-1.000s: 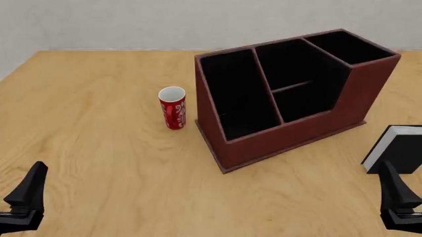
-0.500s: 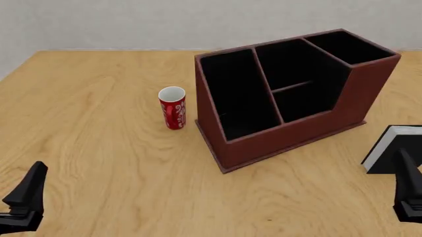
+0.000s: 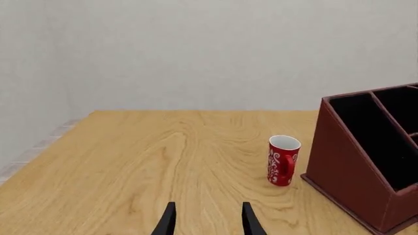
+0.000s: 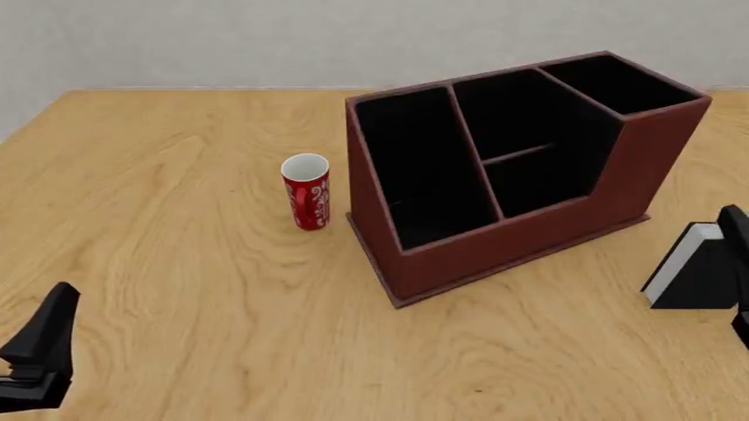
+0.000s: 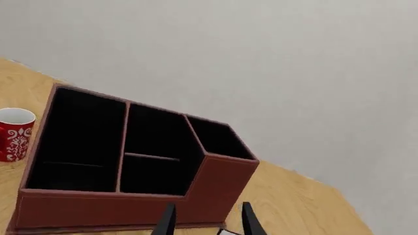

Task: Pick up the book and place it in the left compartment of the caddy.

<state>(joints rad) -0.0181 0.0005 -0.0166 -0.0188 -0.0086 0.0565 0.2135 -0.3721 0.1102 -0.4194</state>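
The caddy [image 4: 515, 224], a dark reddish-brown box with black slots, stands right of the table's middle. Its left compartment [image 4: 422, 175] holds nothing. The book [image 4: 699, 279], black-covered with a white page edge, stands tilted on the table right of the caddy, near the front view's right edge. My right gripper [image 4: 738, 235] is partly out of the front view, just right of the book; in the right wrist view its fingers [image 5: 168, 221] are apart and hold nothing. My left gripper [image 4: 41, 346] is open and empty at the front left; the left wrist view shows its fingers [image 3: 168, 225] apart.
A red-and-white patterned cup [image 4: 307, 191] stands upright just left of the caddy; it also shows in the left wrist view [image 3: 283, 160] and the right wrist view [image 5: 14, 134]. A pale wall runs behind the table's far edge.
My right gripper has risen and moved right, from in front of the book to beside it at the frame's edge. My left gripper has shifted slightly left. The book has not moved.
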